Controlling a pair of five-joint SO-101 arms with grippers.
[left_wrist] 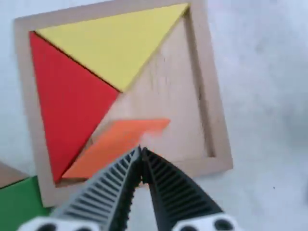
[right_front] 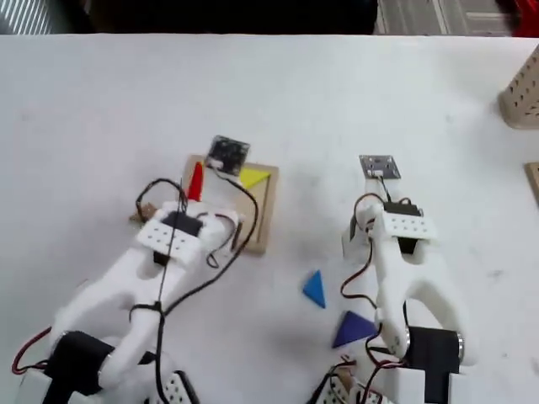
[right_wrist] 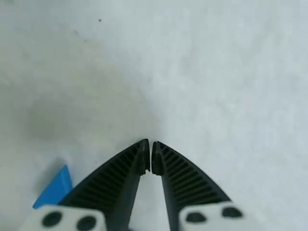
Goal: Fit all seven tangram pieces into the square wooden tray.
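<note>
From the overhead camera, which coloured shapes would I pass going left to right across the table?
red piece → yellow piece → blue triangle → purple triangle → perforated block at the far right edge. The first two lie in the wooden tray; the two triangles lie loose on the table.

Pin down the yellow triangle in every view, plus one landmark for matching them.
High view: yellow triangle in the wooden tray's upper-right corner.
Left wrist view: yellow triangle along the tray's rim, touching the red triangle.
Right wrist view: table and a blue triangle instead.
Landmark: the red triangle beside it.
</note>
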